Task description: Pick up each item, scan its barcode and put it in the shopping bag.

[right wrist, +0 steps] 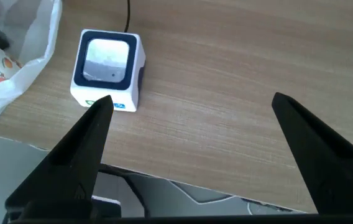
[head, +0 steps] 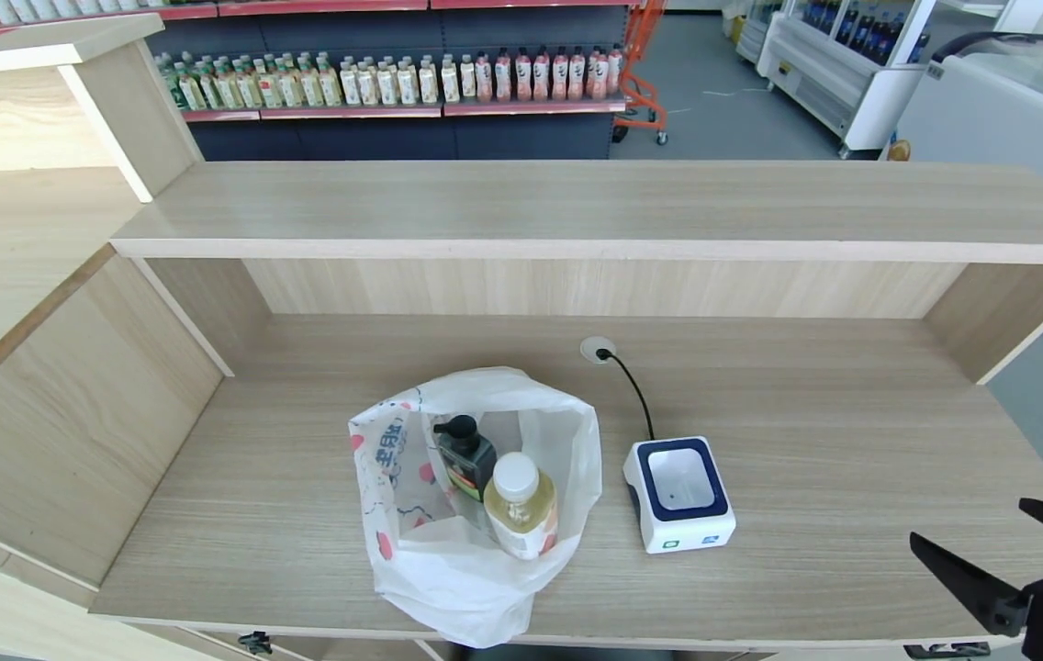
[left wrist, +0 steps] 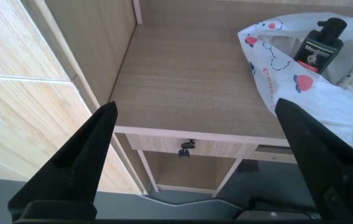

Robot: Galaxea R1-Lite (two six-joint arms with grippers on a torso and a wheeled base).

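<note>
A white shopping bag (head: 466, 514) with red prints stands open on the wooden counter (head: 852, 441). Inside it are a dark pump bottle (head: 465, 454) and a pale yellow drink bottle with a white cap (head: 521, 505). To its right sits the white barcode scanner with a blue-framed window (head: 679, 491), its black cable running back to a hole in the counter. My right gripper (head: 1017, 551) hangs open and empty off the counter's front right corner. My left gripper (left wrist: 195, 155) is open and empty, held off the counter's front left edge, with the bag (left wrist: 301, 74) beyond it. The scanner (right wrist: 107, 68) lies ahead of my right gripper (right wrist: 195, 152).
A raised wooden shelf (head: 595, 211) and side panels wall in the counter at back and sides. Store shelves of bottles (head: 393, 78) and freezers (head: 852, 55) stand far behind. Bare counter surface spreads right of the scanner and left of the bag.
</note>
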